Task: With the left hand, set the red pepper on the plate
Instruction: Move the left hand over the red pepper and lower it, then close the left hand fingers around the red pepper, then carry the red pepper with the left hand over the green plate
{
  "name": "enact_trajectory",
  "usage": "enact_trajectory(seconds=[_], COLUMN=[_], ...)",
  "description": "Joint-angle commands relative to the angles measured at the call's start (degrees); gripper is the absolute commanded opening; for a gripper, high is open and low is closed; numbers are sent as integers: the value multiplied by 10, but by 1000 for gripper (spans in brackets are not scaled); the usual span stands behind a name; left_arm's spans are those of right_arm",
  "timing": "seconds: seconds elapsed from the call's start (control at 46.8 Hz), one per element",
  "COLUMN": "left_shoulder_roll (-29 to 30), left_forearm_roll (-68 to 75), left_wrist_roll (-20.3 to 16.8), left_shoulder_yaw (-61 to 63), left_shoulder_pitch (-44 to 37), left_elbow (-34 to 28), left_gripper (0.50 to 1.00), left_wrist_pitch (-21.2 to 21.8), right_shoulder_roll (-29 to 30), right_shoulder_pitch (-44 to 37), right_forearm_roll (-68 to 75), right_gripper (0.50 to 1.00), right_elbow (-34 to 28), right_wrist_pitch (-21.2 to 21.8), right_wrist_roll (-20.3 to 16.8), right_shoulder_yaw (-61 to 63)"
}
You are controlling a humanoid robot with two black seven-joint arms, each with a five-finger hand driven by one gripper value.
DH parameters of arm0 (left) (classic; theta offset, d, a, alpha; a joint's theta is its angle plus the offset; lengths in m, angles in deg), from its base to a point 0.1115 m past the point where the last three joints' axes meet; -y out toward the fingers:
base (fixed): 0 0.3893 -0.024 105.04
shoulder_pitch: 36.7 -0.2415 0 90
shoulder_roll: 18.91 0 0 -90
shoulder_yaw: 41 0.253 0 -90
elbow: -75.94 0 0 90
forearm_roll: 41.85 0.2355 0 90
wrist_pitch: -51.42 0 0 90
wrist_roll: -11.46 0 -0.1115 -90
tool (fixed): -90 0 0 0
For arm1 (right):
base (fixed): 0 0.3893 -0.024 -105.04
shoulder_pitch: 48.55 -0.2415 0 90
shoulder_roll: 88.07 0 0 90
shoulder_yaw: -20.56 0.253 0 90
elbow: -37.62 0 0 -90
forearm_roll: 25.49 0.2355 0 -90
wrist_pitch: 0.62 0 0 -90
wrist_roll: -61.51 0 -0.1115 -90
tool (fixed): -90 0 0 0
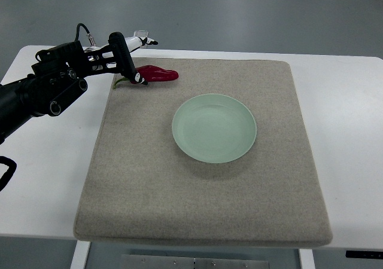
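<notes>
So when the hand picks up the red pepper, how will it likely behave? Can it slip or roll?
The red pepper looks glossy, so it may slip between the fingers of the left hand. Its long, rounded body could roll on the mat if nudged sideways. It seems small beside the plate, so probably light.

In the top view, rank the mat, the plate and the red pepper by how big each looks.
1. Grey mat, by far the largest.
2. Pale green plate.
3. Red pepper, smallest; its stem end is partly hidden by the left hand, but it would still rank last.
</notes>
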Motion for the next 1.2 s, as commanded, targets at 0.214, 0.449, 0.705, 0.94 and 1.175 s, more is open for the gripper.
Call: enact_trajectory(seconds=[0.214, 0.449, 0.705, 0.94, 1.175], left_shoulder_roll=[-1, -1, -1, -1, -1], left_forearm_roll=[-11, -10, -4, -2, -1], left_wrist_roll=[0, 0, -1, -1, -1], left_shoulder_yaw=[15, 16, 16, 17, 17], left_shoulder_pitch=[0, 3, 6, 6, 5], left_elbow=[-4, -3, 0, 1, 2], left_gripper=[962, 943, 821, 726, 516], left_wrist_pitch=[-56, -67, -67, -67, -67], right_shoulder_roll=[0, 0, 0, 0, 0], right_shoulder_pitch=[0, 0, 0, 0, 0], right_forearm_roll=[0, 0, 0, 0, 0], right_gripper=[928, 928, 928, 928, 928], right_elbow=[0, 0, 0, 0, 0], right_wrist_pitch=[0, 0, 0, 0, 0], right_wrist_roll=[0, 0, 0, 0, 0], right_shoulder_yaw=[0, 0, -1, 0, 0])
